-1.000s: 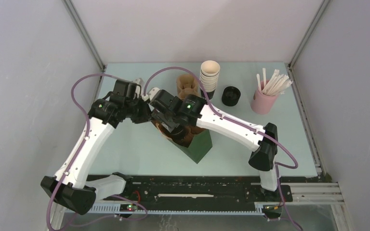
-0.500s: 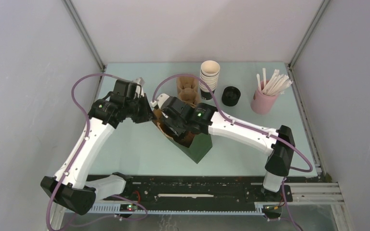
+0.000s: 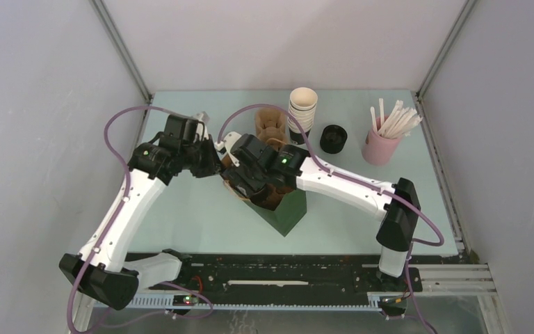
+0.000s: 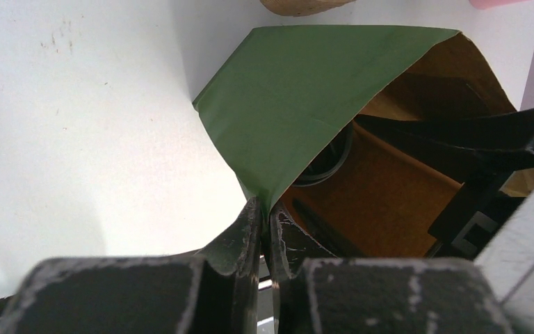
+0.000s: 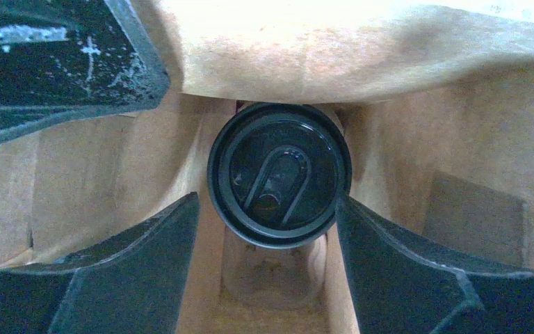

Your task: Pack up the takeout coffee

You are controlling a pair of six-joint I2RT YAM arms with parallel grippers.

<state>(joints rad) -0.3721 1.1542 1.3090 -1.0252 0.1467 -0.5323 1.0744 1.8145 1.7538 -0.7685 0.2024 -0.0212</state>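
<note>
The green bag [image 3: 288,212] stands tilted at mid table, its brown inside showing. My left gripper [image 3: 214,161] is shut on the bag's rim, pinching the green paper [image 4: 299,104] between its fingertips [image 4: 265,209]. My right gripper [image 3: 247,184] reaches down into the bag's mouth. In the right wrist view the takeout coffee [image 5: 278,174], topped by its round black lid, sits upright deep in the bag. My right gripper [image 5: 266,202] is open, its fingers on either side of the lid. The lid's rim also shows in the left wrist view [image 4: 327,156]. The top view hides the cup.
A brown pulp carrier [image 3: 270,129] stands behind the bag. A tall stack of white-rimmed cups [image 3: 302,111], a squat stack of black lids [image 3: 332,138] and a pink holder of white sticks [image 3: 382,142] line the back right. Walls close the table's sides.
My right arm pushed deeper into the bag, then drew slightly back toward the left. My left gripper has kept its hold on the bag's rim.
</note>
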